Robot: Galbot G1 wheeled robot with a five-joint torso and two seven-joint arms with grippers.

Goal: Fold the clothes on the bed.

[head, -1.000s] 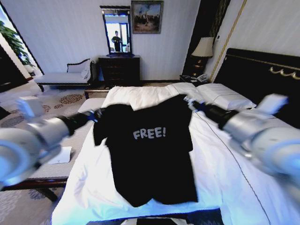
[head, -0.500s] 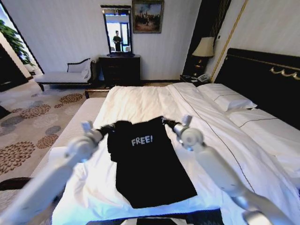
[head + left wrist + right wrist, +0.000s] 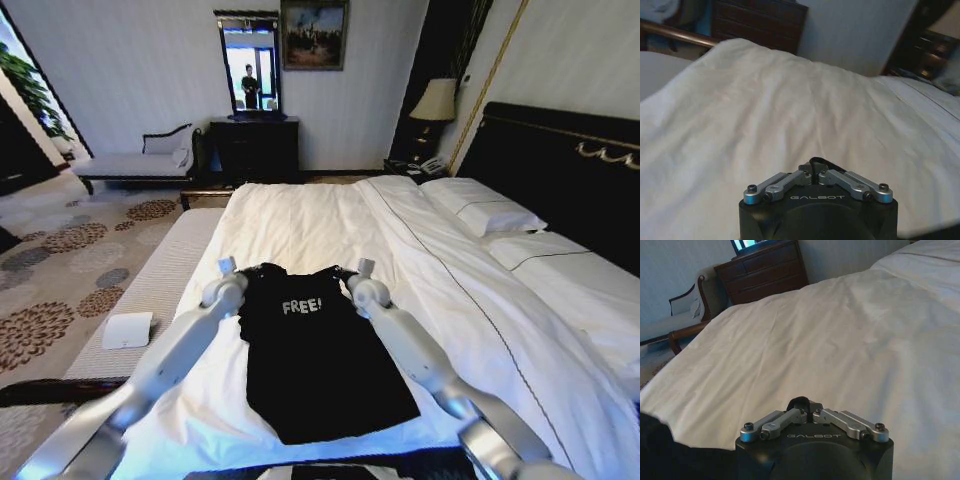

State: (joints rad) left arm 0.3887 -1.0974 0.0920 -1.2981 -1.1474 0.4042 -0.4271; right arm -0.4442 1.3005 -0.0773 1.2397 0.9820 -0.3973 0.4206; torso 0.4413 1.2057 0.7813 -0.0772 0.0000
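The black T-shirt (image 3: 318,350) is laid flat on the white bed (image 3: 300,215), its "FREE!" lettering facing up and its hem toward the near side. A second ago it was held raised and stretched between the two arms; since then it has been lowered onto the duvet and both arms have been brought in and down. The left gripper (image 3: 243,272) is closed on the shirt's left shoulder, a pinch of black cloth seen between its fingers (image 3: 815,172). The right gripper (image 3: 345,271) is likewise clamped on the right shoulder (image 3: 805,410).
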